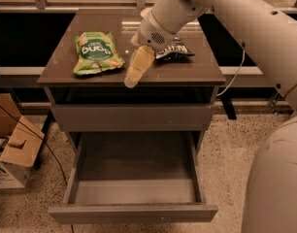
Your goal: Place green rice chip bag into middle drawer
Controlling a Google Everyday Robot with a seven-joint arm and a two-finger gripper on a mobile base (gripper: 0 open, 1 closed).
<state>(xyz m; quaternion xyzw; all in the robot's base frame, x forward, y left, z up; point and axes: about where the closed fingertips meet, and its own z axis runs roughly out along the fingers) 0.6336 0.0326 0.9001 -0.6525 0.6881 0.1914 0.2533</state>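
The middle drawer [134,212] stands pulled out, its plain grey tray floor in full view. The green rice chip bag [96,52], crinkly and glossy, lies flat on the left of the brown cabinet top [192,72]. The gripper [131,80] hangs just right of the bag, not touching it; it is fully open. A dark chip bag [173,50] lies behind the gripper. Cardboard boxes [12,149] sit on the speckled floor [231,149].

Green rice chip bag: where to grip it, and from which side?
Probably the edge facing the gripper, coming down from above. The green rice chip bag lies flat on the cabinet top, so nothing is exposed for a level approach, but its puffy, crinkled body should pinch. The gripper hangs just right of it, near the front edge.
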